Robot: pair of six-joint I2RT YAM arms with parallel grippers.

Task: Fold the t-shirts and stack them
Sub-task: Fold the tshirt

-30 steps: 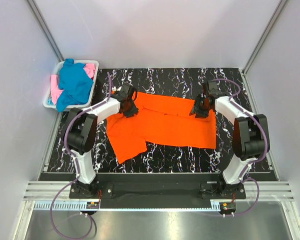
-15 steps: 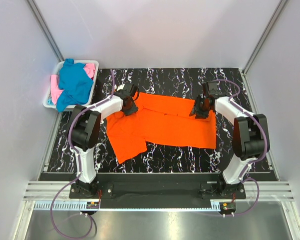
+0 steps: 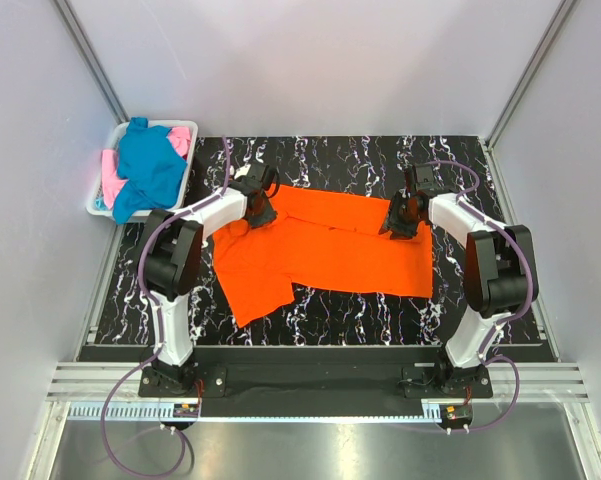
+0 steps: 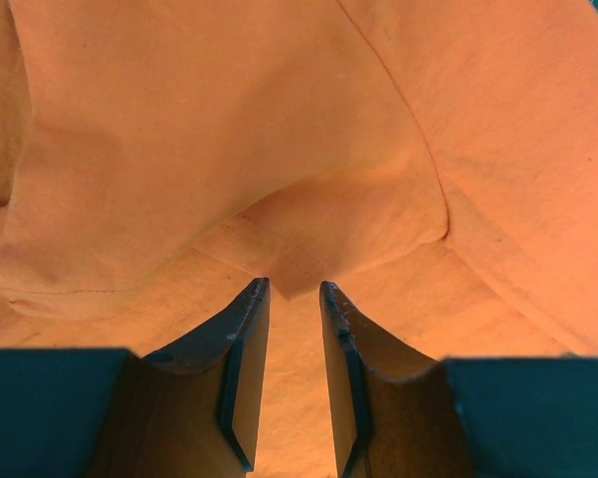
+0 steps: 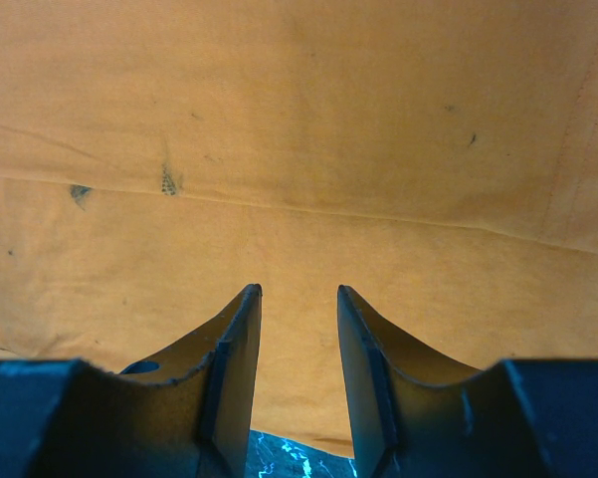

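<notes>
The orange t-shirt lies spread on the black marbled table, one sleeve hanging toward the front left. My left gripper is over its back left corner. In the left wrist view the gripper stands narrowly open, with a pointed fold of orange cloth just at its tips. My right gripper is over the shirt's back right edge. In the right wrist view the gripper is open over flat orange cloth, with nothing between the pads. The teal-blue t-shirt and the pink t-shirt lie in the basket.
The white plastic basket stands off the table's back left corner. Grey walls and metal posts close in the back and sides. A strip of marbled table shows under the shirt's edge in the right wrist view.
My left gripper has shifted a little toward the back over the shirt's left corner. The right gripper and the shirt have hardly moved.
</notes>
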